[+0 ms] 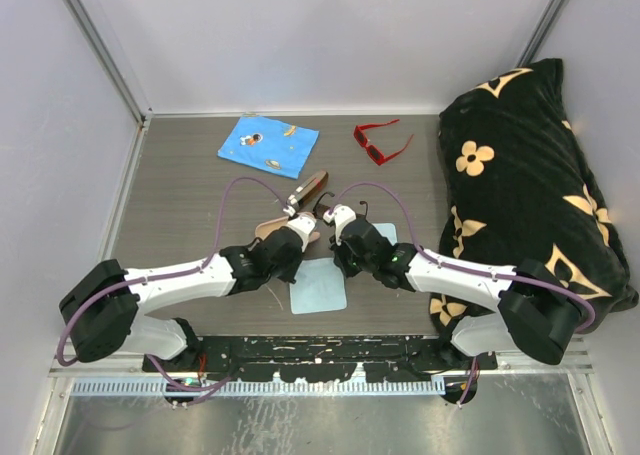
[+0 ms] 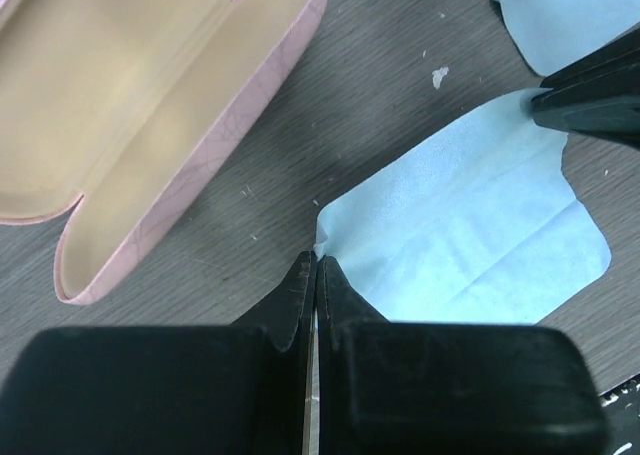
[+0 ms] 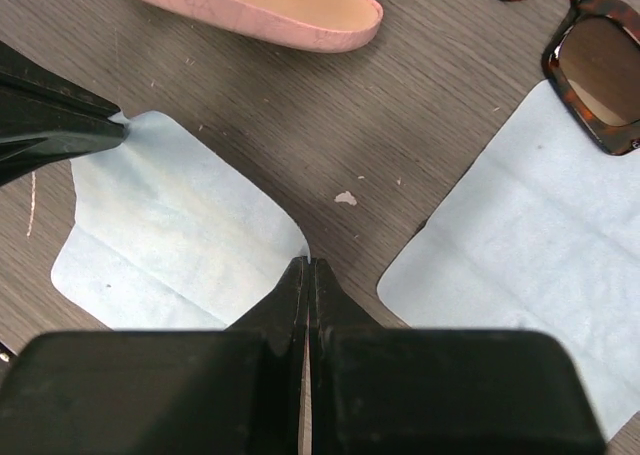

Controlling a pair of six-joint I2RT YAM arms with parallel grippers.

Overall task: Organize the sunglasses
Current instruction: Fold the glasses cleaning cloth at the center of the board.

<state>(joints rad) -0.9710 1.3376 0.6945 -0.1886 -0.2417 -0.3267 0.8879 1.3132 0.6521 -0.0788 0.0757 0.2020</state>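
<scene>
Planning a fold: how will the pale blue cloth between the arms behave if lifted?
Likely floppy: the cloth lies flat, thin, with soft creases. Probably very light, so it may sag between the left end effector and right end effector pinching its corners.

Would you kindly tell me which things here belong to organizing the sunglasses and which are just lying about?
For the job:
red sunglasses
brown sunglasses
open pink case
slim brown-and-black case
near light blue cloth
second light blue cloth

Lying about:
patterned blue cloth
black flowered cushion
</scene>
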